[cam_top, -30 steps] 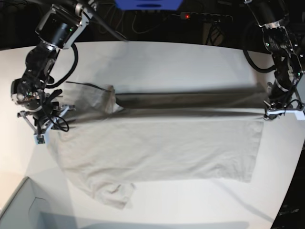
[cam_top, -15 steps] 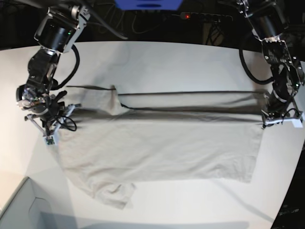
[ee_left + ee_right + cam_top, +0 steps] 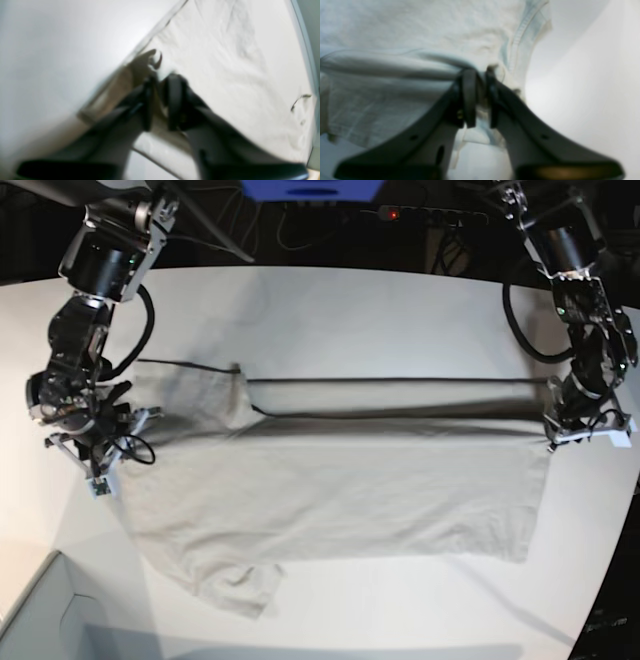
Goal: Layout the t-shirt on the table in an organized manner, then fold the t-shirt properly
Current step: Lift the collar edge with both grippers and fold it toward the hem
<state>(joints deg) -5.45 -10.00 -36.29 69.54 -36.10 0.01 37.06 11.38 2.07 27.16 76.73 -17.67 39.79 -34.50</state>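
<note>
The t-shirt (image 3: 330, 490) lies spread sideways across the white table (image 3: 330, 310), its far long edge folded over toward the middle. The left gripper (image 3: 160, 100) has its jaws only a sliver apart, pinching the fabric at the hem-end corner. The right gripper (image 3: 478, 100) does likewise at the sleeve end, cloth bunched between its narrowly parted fingers (image 3: 469, 100).

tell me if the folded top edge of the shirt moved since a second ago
Yes. In the base view the folded edge of the t-shirt has shifted slightly down the picture, away from the table's far rim, and looks flatter.
</note>
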